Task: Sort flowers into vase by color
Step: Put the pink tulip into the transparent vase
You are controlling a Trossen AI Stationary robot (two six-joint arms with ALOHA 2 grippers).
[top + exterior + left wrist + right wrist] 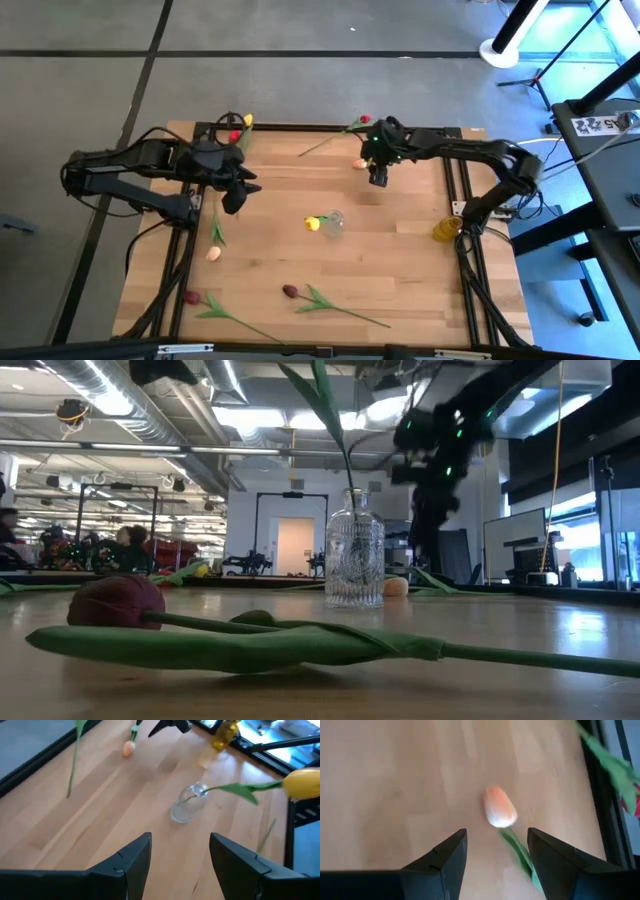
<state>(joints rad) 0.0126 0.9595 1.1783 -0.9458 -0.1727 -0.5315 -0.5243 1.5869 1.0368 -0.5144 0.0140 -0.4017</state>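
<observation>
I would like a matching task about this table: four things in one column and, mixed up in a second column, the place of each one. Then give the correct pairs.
Things:
1. yellow tulip
2. peach tulip
3. dark red tulip
4. yellow bottle

Places:
A. lying on the wood just ahead of the right claw
B. at the table's right edge, by the right arm's base
C. standing in the glass vase at mid-table
D. lying flat near the table's front edge, closest to the low camera

Pairs: 1-C, 2-A, 3-D, 4-B
</observation>
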